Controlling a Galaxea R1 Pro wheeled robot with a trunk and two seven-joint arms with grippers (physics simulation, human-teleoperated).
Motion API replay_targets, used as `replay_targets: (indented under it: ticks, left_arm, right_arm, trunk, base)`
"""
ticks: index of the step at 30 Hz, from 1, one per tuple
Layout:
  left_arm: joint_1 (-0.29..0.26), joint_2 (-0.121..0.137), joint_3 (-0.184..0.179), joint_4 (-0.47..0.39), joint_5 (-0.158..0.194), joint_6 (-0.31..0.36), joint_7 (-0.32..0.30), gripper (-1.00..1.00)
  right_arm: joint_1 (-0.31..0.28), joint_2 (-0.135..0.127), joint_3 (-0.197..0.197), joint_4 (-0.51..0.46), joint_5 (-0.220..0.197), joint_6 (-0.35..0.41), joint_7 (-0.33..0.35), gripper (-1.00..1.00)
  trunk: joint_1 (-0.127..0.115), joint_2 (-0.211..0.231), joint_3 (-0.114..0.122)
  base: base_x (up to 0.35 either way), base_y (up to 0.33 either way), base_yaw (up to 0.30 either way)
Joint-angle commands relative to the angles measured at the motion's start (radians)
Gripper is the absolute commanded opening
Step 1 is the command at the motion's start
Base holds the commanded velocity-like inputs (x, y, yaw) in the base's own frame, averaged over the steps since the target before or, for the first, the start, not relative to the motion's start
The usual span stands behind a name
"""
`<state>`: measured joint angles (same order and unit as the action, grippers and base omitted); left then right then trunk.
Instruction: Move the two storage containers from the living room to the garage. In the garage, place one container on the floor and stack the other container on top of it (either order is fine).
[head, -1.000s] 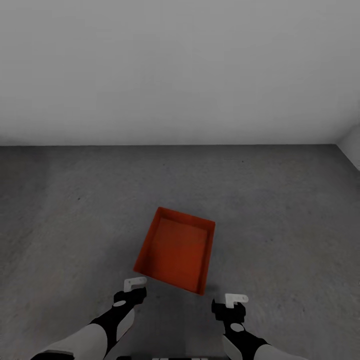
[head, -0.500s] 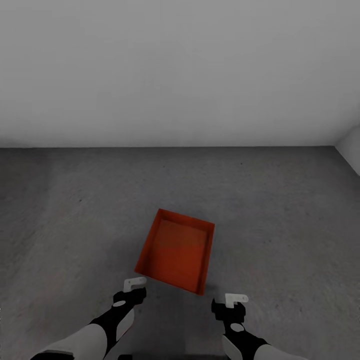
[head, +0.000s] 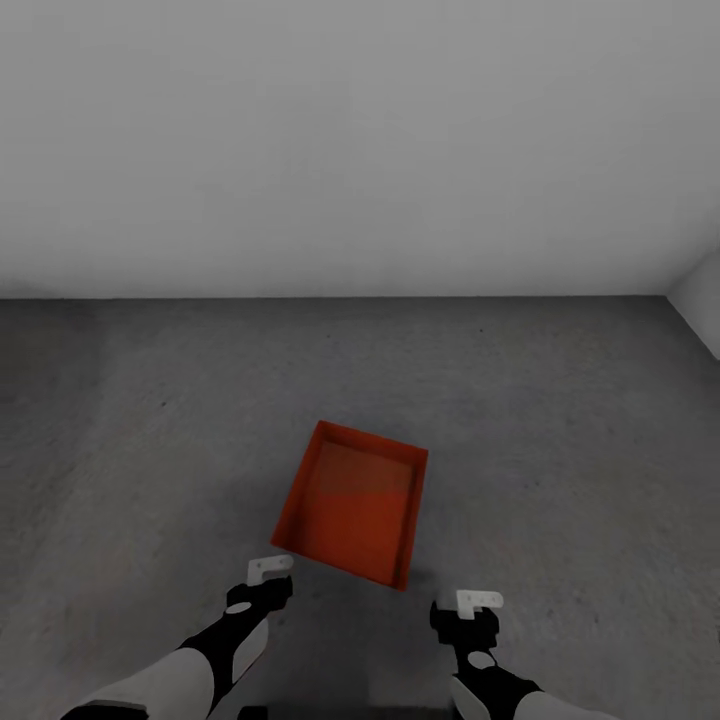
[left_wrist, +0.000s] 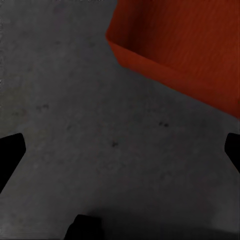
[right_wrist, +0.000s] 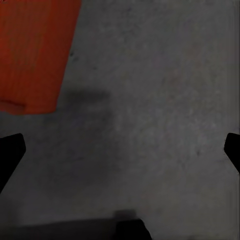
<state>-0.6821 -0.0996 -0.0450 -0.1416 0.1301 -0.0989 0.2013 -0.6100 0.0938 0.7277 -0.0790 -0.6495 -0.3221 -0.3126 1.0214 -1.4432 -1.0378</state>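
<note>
flanking container (head: 352, 505), both pincers agape

One storage container (head: 352, 505) is counted, resting on the one concrete floor (head: 560, 430). Two pincers are seen: one left pincer (head: 268, 570) and one right pincer (head: 478, 602). Two white walls are seen.

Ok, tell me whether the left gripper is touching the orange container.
Apart. In the left wrist view, bare grey floor lies between the open left gripper and the container.
</note>
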Motion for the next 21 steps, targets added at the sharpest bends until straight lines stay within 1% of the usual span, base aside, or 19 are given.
replay_targets:
  ticks: [1,13,21]
  left_arm:
    - [0.0,0.0,-0.005,0.001,0.011,-0.004,0.003,1.0]
    - [0.0,0.001,-0.008,0.015,0.015,-0.004,0.004,1.0]
    - [0.0,0.003,-0.01,0.022,0.017,-0.004,0.004,1.0]
  right_arm:
    - [0.0,-0.001,0.009,0.0,-0.008,-0.003,-0.004,1.0]
    - [0.0,-0.002,0.013,0.001,-0.008,-0.004,-0.003,1.0]
    - [0.0,0.01,0.013,0.024,-0.009,-0.003,-0.003,1.0]
  trunk:
    - [-0.004,0.007,0.003]
    - [-0.05,0.091,0.04]
    - [-0.081,0.147,0.065]
  base:
    - [0.0,0.0,0.0]
    - [0.0,0.0,0.0]
    - [0.0,0.0,0.0]
